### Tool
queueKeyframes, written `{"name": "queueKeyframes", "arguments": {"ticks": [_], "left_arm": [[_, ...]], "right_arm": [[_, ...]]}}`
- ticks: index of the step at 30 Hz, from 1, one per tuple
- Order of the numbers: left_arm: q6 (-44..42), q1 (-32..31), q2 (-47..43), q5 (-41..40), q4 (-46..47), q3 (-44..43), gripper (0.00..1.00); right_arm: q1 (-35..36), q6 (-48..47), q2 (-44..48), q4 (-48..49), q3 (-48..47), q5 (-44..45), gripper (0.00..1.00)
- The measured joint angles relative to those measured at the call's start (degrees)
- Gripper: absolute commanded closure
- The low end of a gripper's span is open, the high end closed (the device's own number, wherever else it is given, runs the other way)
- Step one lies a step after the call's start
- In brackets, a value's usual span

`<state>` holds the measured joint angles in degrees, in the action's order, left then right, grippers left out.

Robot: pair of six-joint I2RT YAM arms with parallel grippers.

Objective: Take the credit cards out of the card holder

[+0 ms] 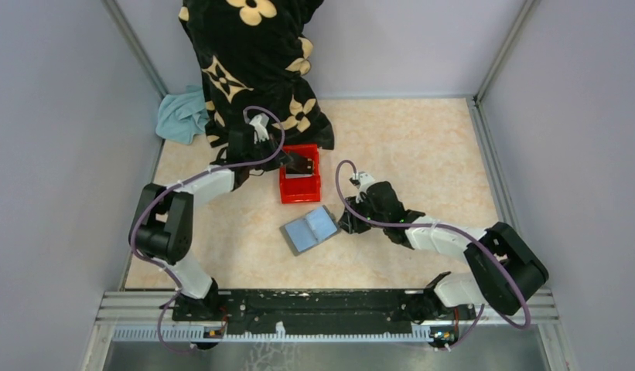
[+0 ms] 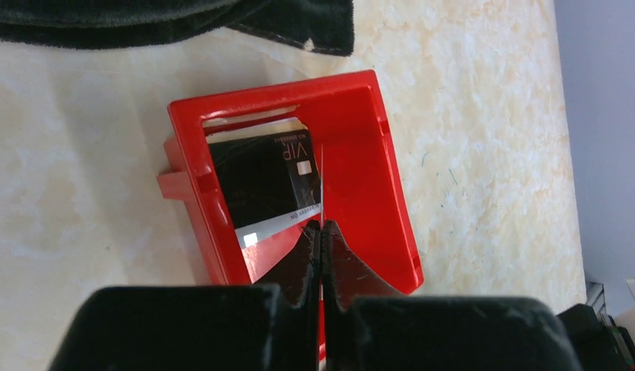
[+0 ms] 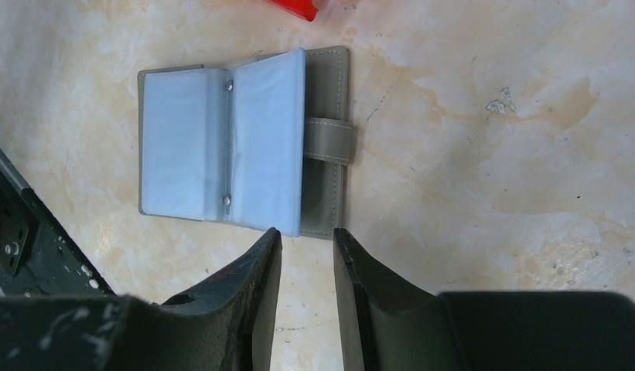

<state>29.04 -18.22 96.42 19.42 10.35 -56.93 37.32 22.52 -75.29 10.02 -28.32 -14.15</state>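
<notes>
- We see the card holder (image 3: pixel 244 143) lying open on the table (image 1: pixel 422 154), its pockets apparently empty.
- At its 12 o'clock, the red bin (image 2: pixel 384 193) holds a dark card (image 2: pixel 264 182).
- The left gripper (image 2: pixel 322 228) is clamped on a thin card (image 2: pixel 321 182) over the bin. The right gripper (image 3: pixel 306 239), at the holder's 3 o'clock, has its jaws apart and empty.
- We judge that only this drop is left.

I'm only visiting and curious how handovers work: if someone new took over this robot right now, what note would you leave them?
Left gripper: shut on a thin card, held edge-on over the red bin.
Right gripper: open and empty, at the edge of the card holder; I cannot tell if it touches.
The card holder lies open on the table, just in front of the bin; the sleeves in view look empty.
Done: a dark card lies in the bin.
Left: probably drop the held card into the bin, then check any other sleeves.
</notes>
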Motion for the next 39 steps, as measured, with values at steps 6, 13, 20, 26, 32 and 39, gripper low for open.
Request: {"name": "queueKeyframes", "arguments": {"ticks": [6, 13, 20, 26, 32, 39], "left_arm": [[0.28, -0.17, 3.58, -1.05, -1.11, -3.74, 1.0], [0.74, -0.76, 7.8, -0.83, -1.33, -7.28, 1.0], [0.83, -1.42, 9.55, 0.2, -1.36, -7.76, 0.86], [-0.37, -1.55, 9.57, -0.74, -1.44, -7.91, 0.8], [-2.01, -1.55, 9.51, -3.85, -2.16, -9.4, 0.76], [-3.67, -1.55, 2.86, -11.02, -2.29, -6.16, 0.6]], "right_arm": [[0.0, -0.02, -0.66, 0.44, 0.0, 0.33, 0.69], [-0.13, -0.28, -1.38, 0.66, 0.02, 0.7, 0.69], [-0.57, -0.48, -1.4, 0.7, 0.02, 0.81, 0.7], [-0.76, -0.48, -1.4, 1.09, 0.02, 0.76, 0.7], [-0.76, -0.48, -1.4, 1.09, 0.02, 0.57, 0.7], [-0.76, -0.46, -1.4, 1.09, 0.04, 0.44, 0.7]]}}
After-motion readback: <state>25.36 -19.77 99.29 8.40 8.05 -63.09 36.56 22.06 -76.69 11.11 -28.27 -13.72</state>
